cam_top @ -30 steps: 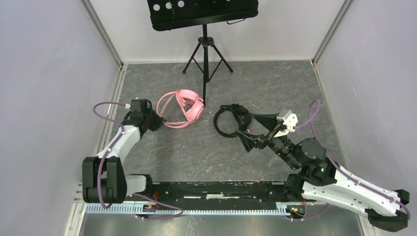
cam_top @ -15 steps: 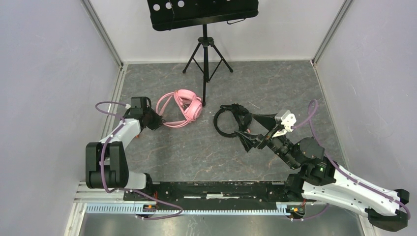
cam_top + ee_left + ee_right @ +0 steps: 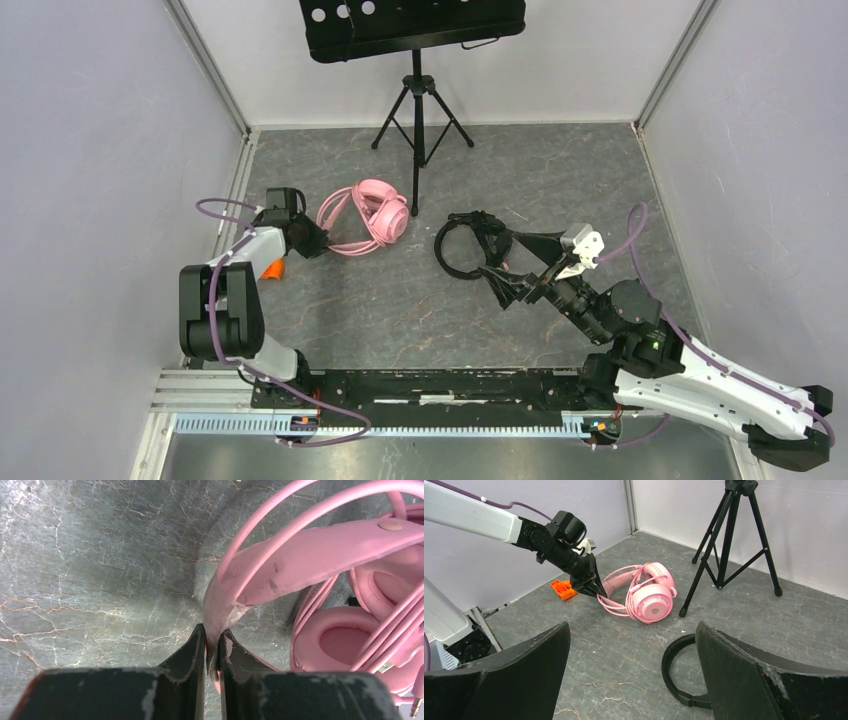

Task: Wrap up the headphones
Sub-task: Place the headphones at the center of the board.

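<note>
Two things had changed from a second earlier. The left arm had swung its elbow back toward its own base, and the pink headphones (image 3: 372, 215) had been dragged a bit to the left with it. That move also uncovered a small orange block (image 3: 270, 268) on the grey floor (image 3: 400, 310), just beside the left forearm.

The left arm's white forearm ran up from its base and the wrist sat low, with the left gripper (image 3: 318, 243) pointing right at the pink set. On the wrist cam its fingers (image 3: 192, 655) were nearly together and pinched the edge of the pink headband, with only that thin strip between them. The pink pair lay on its side near the foot of the music stand (image 3: 418, 110), with its cable looped over the cups.

The right arm hadn't budged. It reached in low from the right. The right gripper (image 3: 505, 262) had its fingers spread wide and held nothing. The black headphones (image 3: 438, 250) lay on the floor just ahead of its fingertips. They were well apart from the pink pair.
</note>
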You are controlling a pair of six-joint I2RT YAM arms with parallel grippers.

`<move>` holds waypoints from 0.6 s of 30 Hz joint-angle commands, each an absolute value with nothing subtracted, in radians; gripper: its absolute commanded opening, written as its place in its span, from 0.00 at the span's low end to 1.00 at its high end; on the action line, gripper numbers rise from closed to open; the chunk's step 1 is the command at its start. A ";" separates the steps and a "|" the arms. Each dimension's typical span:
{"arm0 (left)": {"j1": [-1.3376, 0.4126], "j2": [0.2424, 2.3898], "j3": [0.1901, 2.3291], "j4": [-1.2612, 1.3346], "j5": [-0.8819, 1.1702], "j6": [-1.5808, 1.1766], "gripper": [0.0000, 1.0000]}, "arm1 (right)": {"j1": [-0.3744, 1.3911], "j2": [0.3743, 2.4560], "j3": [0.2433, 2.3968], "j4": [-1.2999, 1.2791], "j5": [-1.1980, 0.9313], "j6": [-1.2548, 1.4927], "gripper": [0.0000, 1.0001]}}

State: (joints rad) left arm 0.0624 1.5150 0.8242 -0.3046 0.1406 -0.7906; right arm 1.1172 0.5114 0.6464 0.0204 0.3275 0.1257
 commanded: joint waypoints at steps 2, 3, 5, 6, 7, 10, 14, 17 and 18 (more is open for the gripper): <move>0.081 1.549 0.890 -0.271 0.119 -0.744 0.20 | 1.117 0.499 0.675 0.028 0.350 0.110 0.98; 0.083 1.555 0.895 -0.273 0.118 -0.743 0.20 | 1.117 0.498 0.675 0.026 0.349 0.110 0.98; 0.084 1.566 0.905 -0.276 0.111 -0.738 0.20 | 1.117 0.496 0.675 0.023 0.351 0.110 0.98; 0.084 1.573 0.909 -0.279 0.106 -0.734 0.21 | 1.116 0.494 0.675 0.020 0.352 0.108 0.98; 0.085 1.577 0.911 -0.283 0.103 -0.731 0.21 | 1.116 0.493 0.675 0.019 0.354 0.108 0.98; 0.087 1.587 0.911 -0.283 0.101 -0.729 0.23 | 1.117 0.486 0.673 0.015 0.358 0.106 0.98; 0.089 1.593 0.917 -0.289 0.102 -0.725 0.29 | 1.116 0.485 0.675 0.017 0.357 0.109 0.98; 0.090 1.587 0.920 -0.294 0.106 -0.724 0.32 | 1.116 0.487 0.675 0.016 0.355 0.109 0.98; 0.090 1.581 0.922 -0.300 0.106 -0.723 0.33 | 1.116 0.486 0.674 0.017 0.355 0.110 0.98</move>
